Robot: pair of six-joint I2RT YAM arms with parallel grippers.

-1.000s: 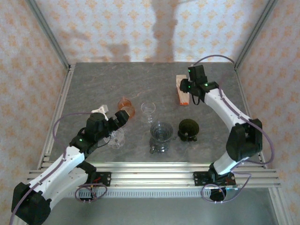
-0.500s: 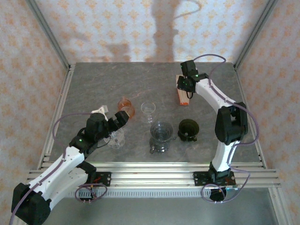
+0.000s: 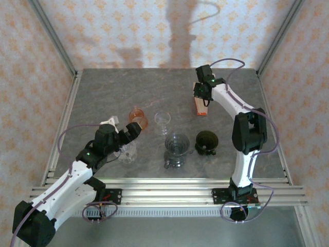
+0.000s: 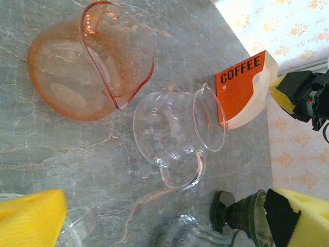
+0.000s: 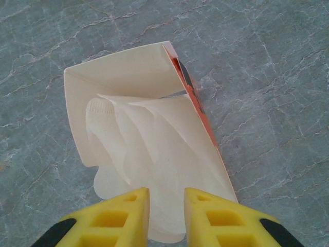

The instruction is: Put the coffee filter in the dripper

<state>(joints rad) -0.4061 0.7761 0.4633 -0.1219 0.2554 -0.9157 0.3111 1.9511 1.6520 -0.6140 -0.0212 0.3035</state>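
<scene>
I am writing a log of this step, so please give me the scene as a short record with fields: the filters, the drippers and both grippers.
filters: white paper stack inside the opened COFFEE box, which lies at the far right of the table
right gripper: just over the filters, fingers slightly apart
left gripper: open, raised above the glassware left of centre
dark dripper: upright, no filter in it, just right of the clear dripper
task state: filter not yet in a dripper
</scene>
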